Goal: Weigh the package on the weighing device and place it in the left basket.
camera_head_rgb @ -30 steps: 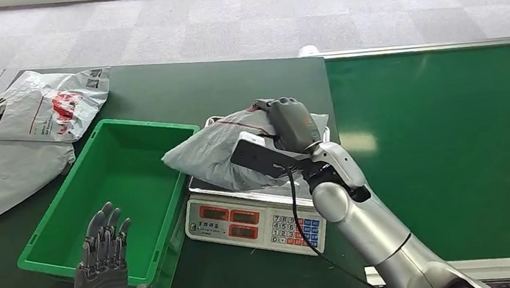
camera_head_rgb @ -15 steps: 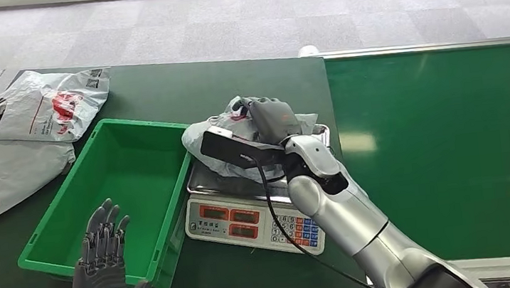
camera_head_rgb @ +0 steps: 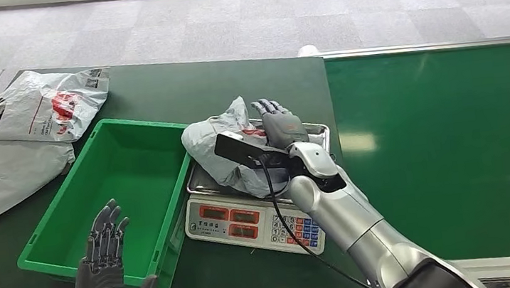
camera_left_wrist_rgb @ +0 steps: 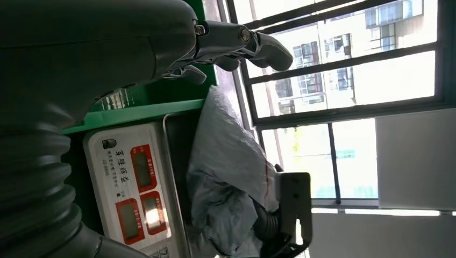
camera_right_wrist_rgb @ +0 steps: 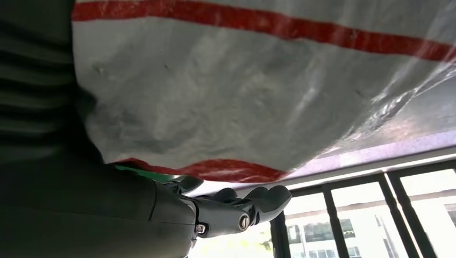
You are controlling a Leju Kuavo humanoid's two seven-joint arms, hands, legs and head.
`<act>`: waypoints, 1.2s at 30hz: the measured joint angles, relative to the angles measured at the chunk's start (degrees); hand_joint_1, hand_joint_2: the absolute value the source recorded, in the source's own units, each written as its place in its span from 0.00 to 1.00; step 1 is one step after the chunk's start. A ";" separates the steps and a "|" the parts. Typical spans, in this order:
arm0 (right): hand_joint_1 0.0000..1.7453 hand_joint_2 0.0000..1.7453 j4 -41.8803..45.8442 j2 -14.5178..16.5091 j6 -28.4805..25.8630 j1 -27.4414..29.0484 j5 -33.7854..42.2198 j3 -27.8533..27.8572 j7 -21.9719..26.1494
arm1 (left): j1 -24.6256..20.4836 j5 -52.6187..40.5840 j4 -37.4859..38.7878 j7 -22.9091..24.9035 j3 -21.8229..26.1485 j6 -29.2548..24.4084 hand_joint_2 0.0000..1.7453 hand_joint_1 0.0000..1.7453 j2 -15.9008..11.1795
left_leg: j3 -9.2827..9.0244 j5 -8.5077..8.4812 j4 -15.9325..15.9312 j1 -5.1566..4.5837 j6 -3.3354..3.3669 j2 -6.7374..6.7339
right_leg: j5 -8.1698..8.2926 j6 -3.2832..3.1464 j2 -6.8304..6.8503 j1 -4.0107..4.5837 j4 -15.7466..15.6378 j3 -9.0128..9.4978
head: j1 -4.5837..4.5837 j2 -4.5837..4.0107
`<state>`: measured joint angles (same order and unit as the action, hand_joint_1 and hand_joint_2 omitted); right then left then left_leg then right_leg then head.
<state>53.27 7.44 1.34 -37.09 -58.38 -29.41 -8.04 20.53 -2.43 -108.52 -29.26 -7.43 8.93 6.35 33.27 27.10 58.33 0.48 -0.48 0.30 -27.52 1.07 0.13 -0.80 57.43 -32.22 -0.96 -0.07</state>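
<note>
Head view: right hand point(camera_head_rgb: 278, 123) rests on the grey package point(camera_head_rgb: 220, 144), its grip hidden; package lies on the scale point(camera_head_rgb: 253, 219). Left hand point(camera_head_rgb: 108, 274) open, near green basket point(camera_head_rgb: 111, 195). Dark green table point(camera_head_rgb: 231, 82).

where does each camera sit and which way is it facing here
Head view: high on the body, looking forward and down at the scale, green basket and both hands, right hand on the grey package.
Left wrist view: behind the open left hand, facing the scale's display and windows.
Right wrist view: behind the right hand, pressed close to the package.
Shared: the package appears in all three.
</note>
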 joint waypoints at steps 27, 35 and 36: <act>0.00 1.00 45.24 -8.02 -18.61 34.04 22.38 12.01 21.02 | -23.64 -32.49 7.69 18.36 -11.20 -17.66 1.00 0.00 1.40 | 0.05 0.05 0.05 -0.06 0.07 0.07 | 0.02 0.05 0.09 -0.05 -0.11 -0.02 | 0.01 0.00; 0.00 1.00 41.83 -14.33 -24.88 41.54 36.36 13.53 25.81 | -32.31 -31.31 22.54 24.33 -24.30 -9.66 1.00 0.00 4.66 | 0.05 0.06 0.05 -0.16 0.09 -0.05 | 0.09 0.14 -0.06 -0.15 -0.11 -0.07 | 0.00 0.00; 0.00 1.00 41.31 -14.82 -25.83 41.95 37.54 13.47 26.41 | -33.43 -30.52 25.46 23.51 -25.96 -10.32 1.00 0.00 5.02 | 0.05 0.06 0.05 -0.16 0.10 -0.03 | 0.09 0.14 -0.04 -0.15 -0.11 -0.06 | 0.00 0.00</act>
<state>94.58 -7.38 -24.49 4.86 -20.84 -15.93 18.37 -12.90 -32.95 -83.06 -5.75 -33.39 -1.39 11.38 33.33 27.16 58.38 0.32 -0.38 0.27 -27.43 1.21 0.09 -0.95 57.32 -32.28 -0.96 -0.07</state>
